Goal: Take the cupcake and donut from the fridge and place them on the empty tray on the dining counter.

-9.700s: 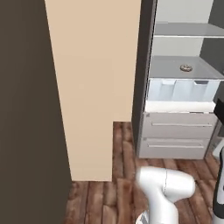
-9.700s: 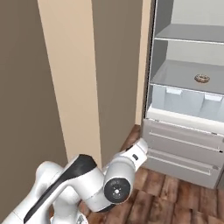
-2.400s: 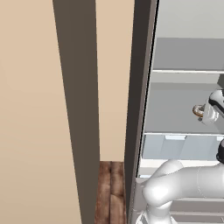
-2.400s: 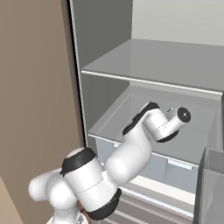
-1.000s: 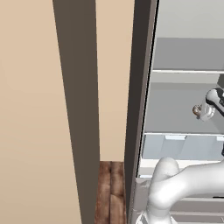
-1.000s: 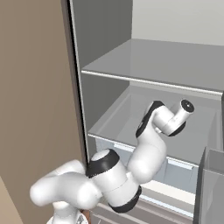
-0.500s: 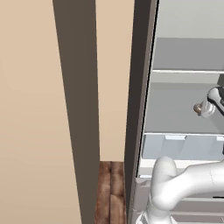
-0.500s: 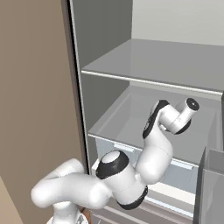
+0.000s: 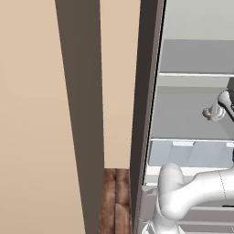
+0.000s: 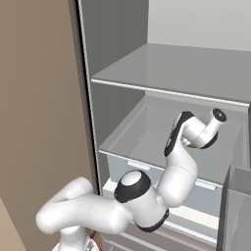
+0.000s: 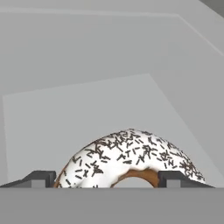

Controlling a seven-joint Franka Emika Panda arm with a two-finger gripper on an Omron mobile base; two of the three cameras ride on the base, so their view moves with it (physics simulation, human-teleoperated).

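White-glazed and speckled, the donut (image 11: 131, 159) is seen lying flat on the fridge shelf (image 11: 87, 109), bracketed between the wide-spread fingers (image 11: 37, 178), not yet gripped.

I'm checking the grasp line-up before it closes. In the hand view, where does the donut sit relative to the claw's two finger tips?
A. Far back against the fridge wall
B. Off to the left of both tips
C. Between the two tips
C: the donut lies between the claw's dark tips on the fridge shelf.
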